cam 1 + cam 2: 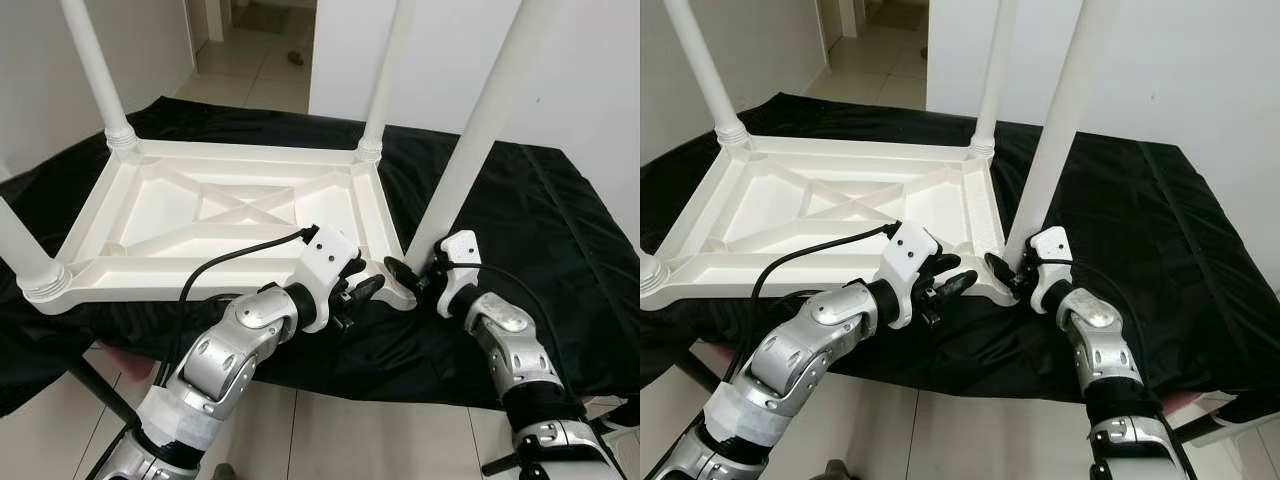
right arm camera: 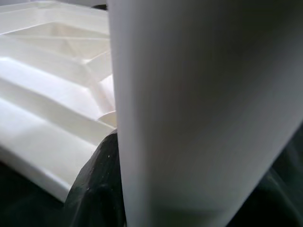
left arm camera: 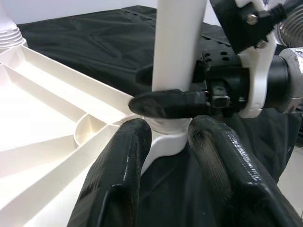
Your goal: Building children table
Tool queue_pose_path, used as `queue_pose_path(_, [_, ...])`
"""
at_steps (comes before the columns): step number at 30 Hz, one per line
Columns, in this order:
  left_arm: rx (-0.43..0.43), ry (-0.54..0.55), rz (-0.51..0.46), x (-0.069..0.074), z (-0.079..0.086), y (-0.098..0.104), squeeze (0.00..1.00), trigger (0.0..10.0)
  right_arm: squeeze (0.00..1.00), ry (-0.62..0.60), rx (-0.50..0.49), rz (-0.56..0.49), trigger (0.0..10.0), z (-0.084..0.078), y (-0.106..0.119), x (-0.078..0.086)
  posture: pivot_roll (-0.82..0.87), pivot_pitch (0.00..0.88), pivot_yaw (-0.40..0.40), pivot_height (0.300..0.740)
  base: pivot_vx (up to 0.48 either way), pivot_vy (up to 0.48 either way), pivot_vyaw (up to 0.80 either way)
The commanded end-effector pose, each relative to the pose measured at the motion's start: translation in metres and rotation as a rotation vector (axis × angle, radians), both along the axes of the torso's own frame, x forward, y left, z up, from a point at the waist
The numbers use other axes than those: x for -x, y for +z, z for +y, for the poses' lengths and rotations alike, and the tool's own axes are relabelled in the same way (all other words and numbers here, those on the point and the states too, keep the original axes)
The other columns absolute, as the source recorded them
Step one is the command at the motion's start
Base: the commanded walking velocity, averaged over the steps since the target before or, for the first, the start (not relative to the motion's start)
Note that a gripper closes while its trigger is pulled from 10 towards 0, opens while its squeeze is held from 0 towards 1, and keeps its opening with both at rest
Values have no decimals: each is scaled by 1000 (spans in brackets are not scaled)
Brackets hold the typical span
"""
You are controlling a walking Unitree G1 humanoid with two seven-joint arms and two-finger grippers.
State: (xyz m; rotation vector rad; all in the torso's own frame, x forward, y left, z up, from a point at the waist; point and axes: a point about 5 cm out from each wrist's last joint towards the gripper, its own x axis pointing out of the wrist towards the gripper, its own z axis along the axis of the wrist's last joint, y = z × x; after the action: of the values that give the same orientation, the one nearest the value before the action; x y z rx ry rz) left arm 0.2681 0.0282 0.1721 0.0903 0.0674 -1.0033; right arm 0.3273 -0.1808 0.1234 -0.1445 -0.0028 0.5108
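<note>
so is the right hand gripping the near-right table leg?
Yes, right hand has its fingers clamped around the table leg just above the corner socket.

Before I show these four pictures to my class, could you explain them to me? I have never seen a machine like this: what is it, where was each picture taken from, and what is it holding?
It is a robot with two silver arms, each ending in two long black fingers. Two pictures come from cameras in its head, looking down; the other two from a camera on each wrist, looking along the fingers. An upside-down white plastic children's table lies on a black cloth, with legs standing up at its corners. The right gripper is shut on the white round table leg at the near corner, close to its base. The left gripper is open, its fingers either side of the white corner socket where that leg goes in.
</note>
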Motion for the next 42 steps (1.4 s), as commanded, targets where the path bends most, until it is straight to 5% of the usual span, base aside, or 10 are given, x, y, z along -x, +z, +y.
queue_pose_path(1, [-11,-31,10,3,0,-3,0,10000,0,-108,28,9,0,-5,-6,-1,29,8,-40,740,0,0,0])
queue_pose_path(12, [-11,-14,20,2,0,-6,0,10000,0,-537,-38,-6,0,-18,-9,4,22,17,-45,740,0,0,0])
queue_pose_path(17, [-10,-11,22,2,-1,-6,0,10000,0,-882,-76,-55,0,-32,-7,13,17,18,-44,740,0,0,0])
queue_pose_path(28, [-10,-10,23,1,-2,-6,0,10000,0,-961,-107,-104,0,-33,4,12,15,20,-44,740,0,0,0])
queue_pose_path(29, [-10,-8,23,1,-2,-7,0,10000,0,-925,-133,-124,10000,-30,9,10,17,22,-46,740,0,0,0])
queue_pose_path(30, [-11,-4,25,1,-1,-7,0,10000,1000,-879,-148,-154,10000,-28,14,8,17,22,-46,740,0,0,0])
queue_pose_path(37, [-13,5,31,3,-1,-9,0,10000,1000,-825,-176,-209,10000,-27,22,13,25,28,-59,740,0,0,0])
queue_pose_path(38, [-14,6,32,3,0,-10,0,10000,886,-813,-177,-220,10000,-26,23,15,27,27,-60,740,0,0,0])
queue_pose_path(39, [-14,7,33,3,0,-10,0,10000,0,-801,-175,-218,10000,-25,22,18,27,27,-60,740,0,0,0])
queue_pose_path(42, [-16,8,34,4,0,-11,0,10000,0,-773,-176,-218,10000,-22,19,24,28,25,-61,740,0,0,0])
